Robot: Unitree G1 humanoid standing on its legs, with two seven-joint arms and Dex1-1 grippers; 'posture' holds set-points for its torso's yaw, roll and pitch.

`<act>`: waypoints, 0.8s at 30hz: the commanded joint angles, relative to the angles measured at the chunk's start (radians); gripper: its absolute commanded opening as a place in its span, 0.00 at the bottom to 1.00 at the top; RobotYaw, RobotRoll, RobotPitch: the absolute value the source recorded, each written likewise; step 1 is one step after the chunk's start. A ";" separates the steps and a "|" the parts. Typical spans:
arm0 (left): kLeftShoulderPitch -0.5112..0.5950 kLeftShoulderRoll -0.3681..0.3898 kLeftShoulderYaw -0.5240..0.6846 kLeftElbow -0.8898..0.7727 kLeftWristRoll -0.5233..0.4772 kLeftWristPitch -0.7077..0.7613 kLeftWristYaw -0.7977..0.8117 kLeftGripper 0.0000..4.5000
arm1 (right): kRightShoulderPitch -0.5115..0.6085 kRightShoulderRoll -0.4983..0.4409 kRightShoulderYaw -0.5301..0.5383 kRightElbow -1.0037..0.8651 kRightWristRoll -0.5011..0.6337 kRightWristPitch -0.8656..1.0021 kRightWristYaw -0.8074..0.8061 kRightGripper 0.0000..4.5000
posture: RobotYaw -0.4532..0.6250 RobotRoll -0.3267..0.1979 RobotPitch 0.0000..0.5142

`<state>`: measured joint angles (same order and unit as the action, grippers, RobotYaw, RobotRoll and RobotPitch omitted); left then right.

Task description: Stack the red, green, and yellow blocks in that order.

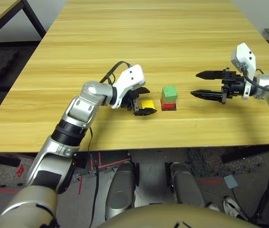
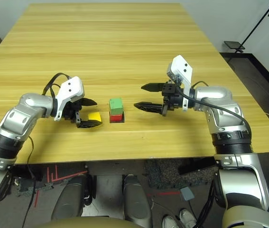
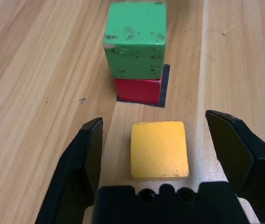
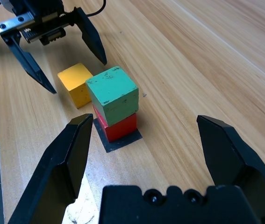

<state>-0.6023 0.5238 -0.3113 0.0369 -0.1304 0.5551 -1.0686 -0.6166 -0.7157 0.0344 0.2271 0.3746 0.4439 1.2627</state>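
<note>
Wooden table [image 1: 125, 42] | green block [image 1: 170, 92] atop red block [image 1: 168, 105] | left claw [image 3: 158, 154] spread around yellow block [image 3: 159, 149] | right claw [image 1: 203, 84] spread

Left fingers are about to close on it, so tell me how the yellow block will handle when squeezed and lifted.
The yellow block looks like a rigid, flat-faced cube, so it should sit squarely between the open fingers of the left gripper rather than roll. Its matte face suggests fair grip. It is probably light, so an off-centre squeeze might skid it toward the green block stacked on the red block.
</note>
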 commanded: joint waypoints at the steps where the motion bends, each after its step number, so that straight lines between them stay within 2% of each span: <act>1: 0.042 0.015 -0.038 0.049 0.035 -0.042 0.001 1.00 | 0.009 0.004 0.009 -0.017 0.000 -0.001 0.008 1.00 | 0.56 0.39 0.17; 4: 0.056 0.022 -0.044 0.071 0.046 -0.054 0.002 1.00 | 0.021 0.004 0.004 -0.031 0.006 0.006 0.006 1.00 | 0.56 0.39 0.17; 6: 0.063 0.026 -0.042 0.094 0.056 -0.091 0.004 0.91 | 0.026 0.004 0.002 -0.033 0.006 0.007 0.003 1.00 | 0.55 0.39 0.17; 9: 0.065 0.023 -0.029 0.102 0.055 -0.071 0.024 0.72 | 0.035 0.008 -0.002 -0.033 0.005 0.005 -0.005 1.00 | 0.55 0.40 0.17; 10: 0.063 0.021 -0.025 0.095 0.049 -0.064 0.027 0.63 | 0.040 0.009 -0.002 -0.036 0.005 0.004 -0.005 1.00 | 0.56 0.40 0.17; 13: 0.034 0.008 0.000 0.033 0.012 0.034 0.042 0.41 | 0.051 0.011 -0.005 -0.051 0.011 0.016 -0.012 1.00 | 0.56 0.41 0.17; 19: -0.053 0.005 0.025 -0.126 -0.068 0.229 0.037 0.41 | 0.061 0.016 -0.008 -0.061 0.012 0.019 -0.020 1.00 | 0.56 0.43 0.18; 24: -0.205 0.020 0.058 -0.192 -0.125 0.341 0.037 0.41 | 0.075 0.019 -0.014 -0.069 0.014 0.020 -0.028 1.00 | 0.56 0.45 0.17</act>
<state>-0.7824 0.5310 -0.2663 -0.1348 -0.2358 0.8644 -1.0285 -0.5579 -0.6965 0.0290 0.1752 0.3766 0.4593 1.2391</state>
